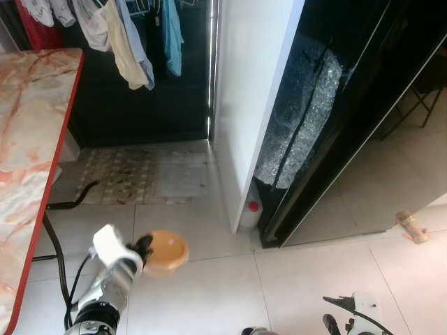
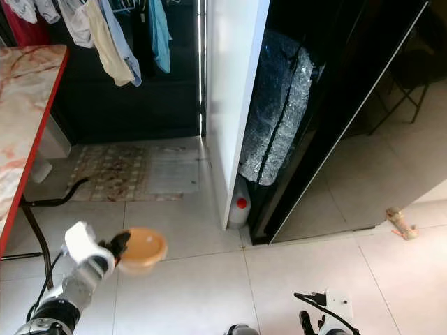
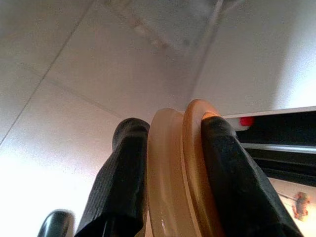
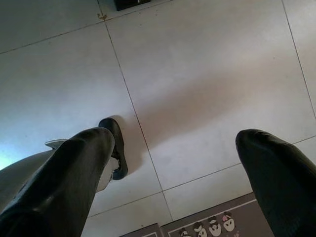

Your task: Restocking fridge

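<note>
1. Nearest us, our right gripper (image 4: 173, 163) hangs low over the pale floor tiles (image 1: 209, 293). Its fingers are spread wide with nothing between them; we judge it idle, kept down and clear.
2. Our left gripper (image 3: 170, 163) is raised in front of us, its two black fingers (image 3: 121, 173) clamped on an orange lidded bowl (image 1: 165, 251). One finger sits on each side of the lid rim, so the bowl is pinched edgewise, probably so the lid stays on while we carry it.
3. The bowl is in the air above the tiles, near the fridge (image 1: 335, 118) but not at it yet. We read this as the approach, with nothing stocked so far.
4. Further on, the fridge's white side panel faces us and its dark glass door looks shut, angled away. A red-capped bottle (image 2: 239, 206) stands on the floor at the fridge's base, just beside the white panel.
5. To our left, a marble-patterned table (image 1: 28, 139) with a red edge.
6. Farthest off, a patterned mat (image 1: 133, 174) on the floor and clothes (image 1: 126, 35) hanging above it.
</note>
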Controlling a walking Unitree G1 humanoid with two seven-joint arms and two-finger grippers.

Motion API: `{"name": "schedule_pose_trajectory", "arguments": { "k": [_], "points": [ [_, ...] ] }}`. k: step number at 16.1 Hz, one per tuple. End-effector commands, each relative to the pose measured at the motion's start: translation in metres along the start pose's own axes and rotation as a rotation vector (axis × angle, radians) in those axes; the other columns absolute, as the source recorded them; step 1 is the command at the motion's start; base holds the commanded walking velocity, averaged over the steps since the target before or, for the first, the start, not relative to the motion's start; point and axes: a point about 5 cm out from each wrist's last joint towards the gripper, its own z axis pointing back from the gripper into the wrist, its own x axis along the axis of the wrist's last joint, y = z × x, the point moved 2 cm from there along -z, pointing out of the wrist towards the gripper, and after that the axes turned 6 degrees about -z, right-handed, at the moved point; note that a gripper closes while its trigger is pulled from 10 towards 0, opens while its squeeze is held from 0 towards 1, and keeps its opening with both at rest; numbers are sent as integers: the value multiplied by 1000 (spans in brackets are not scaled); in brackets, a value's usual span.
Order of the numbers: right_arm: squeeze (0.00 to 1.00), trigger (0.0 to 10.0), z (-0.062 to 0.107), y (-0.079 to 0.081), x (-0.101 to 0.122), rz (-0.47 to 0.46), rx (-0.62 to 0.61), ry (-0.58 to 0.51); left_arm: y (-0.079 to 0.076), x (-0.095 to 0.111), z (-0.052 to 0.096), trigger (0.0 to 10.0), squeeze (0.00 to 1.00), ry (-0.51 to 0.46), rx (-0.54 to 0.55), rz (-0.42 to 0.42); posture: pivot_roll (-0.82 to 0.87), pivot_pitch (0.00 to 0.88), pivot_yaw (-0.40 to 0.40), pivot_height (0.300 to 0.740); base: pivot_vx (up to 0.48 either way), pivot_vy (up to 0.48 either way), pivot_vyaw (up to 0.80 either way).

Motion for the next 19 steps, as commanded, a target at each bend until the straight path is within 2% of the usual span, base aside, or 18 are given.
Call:
{"name": "schedule_pose_trajectory", "arguments": {
  "k": [1,4,5,9,10,12,19],
  "points": [
    [0,10000,1,-3,-8,-17,-11,15,13,-8,1,10000,0,30,63,-24,-154,173,-14,740,0,0,0],
    [0,10000,1,-4,-8,-18,-10,16,20,-29,4,10000,0,96,98,-75,-156,178,-14,740,0,0,0],
    [0,10000,1,-3,-8,-17,-10,16,29,-39,8,10000,0,129,132,-69,-156,181,-17,740,0,0,0],
    [0,10000,1,-2,-8,-14,-5,18,44,-54,15,10000,0,197,209,-85,-155,184,-21,740,0,0,0],
    [0,10000,1,-2,-8,-16,-6,17,45,-59,16,10000,0,201,214,-50,-163,185,-22,740,0,0,0],
    [0,10000,1,-3,-8,-13,-6,16,45,-59,16,10000,0,183,221,-9,-159,187,-25,740,0,0,0],
    [0,10000,1,-2,-7,-11,-7,14,52,-60,19,10000,0,182,231,-18,-163,185,-24,740,265,0,0]
  ]
}}
